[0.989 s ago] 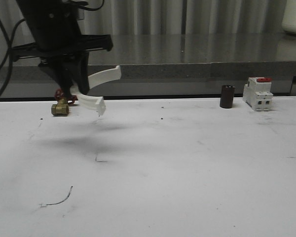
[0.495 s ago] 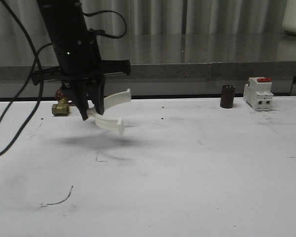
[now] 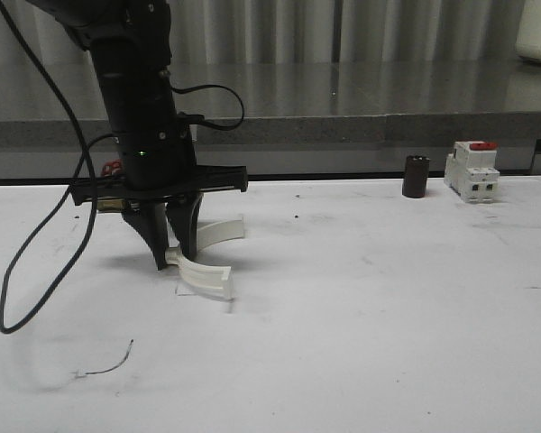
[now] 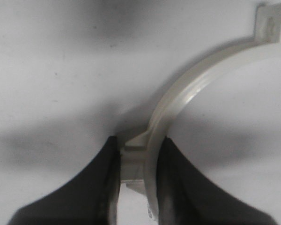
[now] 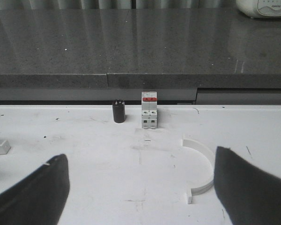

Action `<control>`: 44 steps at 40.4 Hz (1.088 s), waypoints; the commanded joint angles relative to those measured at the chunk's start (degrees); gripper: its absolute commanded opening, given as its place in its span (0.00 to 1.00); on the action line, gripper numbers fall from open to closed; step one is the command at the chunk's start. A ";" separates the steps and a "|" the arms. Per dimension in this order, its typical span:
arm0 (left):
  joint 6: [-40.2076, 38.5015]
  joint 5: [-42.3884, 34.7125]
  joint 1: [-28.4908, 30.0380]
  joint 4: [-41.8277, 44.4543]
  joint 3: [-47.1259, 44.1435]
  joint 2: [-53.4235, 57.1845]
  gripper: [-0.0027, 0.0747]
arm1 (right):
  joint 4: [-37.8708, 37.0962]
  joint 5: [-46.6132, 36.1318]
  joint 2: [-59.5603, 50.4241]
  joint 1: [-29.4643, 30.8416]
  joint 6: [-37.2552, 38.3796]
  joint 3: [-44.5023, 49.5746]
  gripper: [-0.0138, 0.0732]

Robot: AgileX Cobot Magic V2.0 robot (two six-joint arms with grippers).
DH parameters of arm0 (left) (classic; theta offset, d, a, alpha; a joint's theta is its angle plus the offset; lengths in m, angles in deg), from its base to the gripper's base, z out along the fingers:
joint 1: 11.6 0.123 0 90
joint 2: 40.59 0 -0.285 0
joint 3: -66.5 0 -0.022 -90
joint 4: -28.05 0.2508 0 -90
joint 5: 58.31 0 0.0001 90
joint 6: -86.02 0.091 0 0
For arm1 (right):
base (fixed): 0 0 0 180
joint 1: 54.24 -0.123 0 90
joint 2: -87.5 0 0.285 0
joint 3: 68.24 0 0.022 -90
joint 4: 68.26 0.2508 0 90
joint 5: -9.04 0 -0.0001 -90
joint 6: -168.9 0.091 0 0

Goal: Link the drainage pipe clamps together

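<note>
I am working over the white counter (image 3: pixel 361 307), and my left arm (image 3: pixel 140 108), the biggest thing in the front view, is reaching down toward its left half. My left gripper (image 3: pixel 174 260) is holding one white clamp half (image 3: pixel 207 278), jaws pinched narrow on its middle, with the arc curving out to the right and its lower end looking as if it is just meeting the counter. I cannot tell whether it is truly touching. I judge that I am in the carrying-and-placing step: one half is in hand, and the two are not yet joined.

The other clamp half (image 5: pixel 202 168) is lying flat on the counter in my right wrist view, in front of the circuit breaker (image 5: pixel 149 116) and the small black cylinder (image 5: pixel 118 111), well apart from the half I am gripping. My right gripper (image 5: pixel 140 197) is hanging above it with jaws spread wide, holding nothing.

Next, I think, the two halves are needing to come together with their flat end tabs lined up face to face, so one half must travel across to the other.

The left wrist view is giving me what the front cannot: the fingers (image 4: pixel 178 187) closing on the raised block at the arc's middle, and the flat tab at its far end. The front view alone is showing the brass valve (image 3: pixel 113 204) behind my left arm.
</note>
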 commanded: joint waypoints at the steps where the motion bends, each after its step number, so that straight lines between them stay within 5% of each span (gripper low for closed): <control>1: -0.78 -0.53 -0.48 -1.29 1.77 3.25 0.12 | -0.58 -4.29 0.86 0.35 -0.43 -1.87 0.90; 7: -0.31 -0.31 -0.48 -1.57 1.91 3.25 0.33 | -0.58 -4.29 0.86 0.35 -0.43 -1.87 0.90; 12: 1.18 1.44 -0.48 -1.80 3.30 3.25 0.60 | -0.58 -4.29 0.86 0.35 -0.43 -1.87 0.90; 16: 2.32 3.71 -0.61 -1.80 5.27 3.83 0.68 | -0.58 -4.29 0.86 0.35 -0.43 -1.87 0.90; 35: 9.11 4.99 -1.63 6.13 6.76 17.19 0.66 | -0.58 -4.29 0.86 0.35 -0.43 -1.87 0.90; 44: 9.77 3.32 1.06 11.40 2.66 24.58 0.36 | -0.58 -4.29 0.86 0.35 -0.43 -1.87 0.90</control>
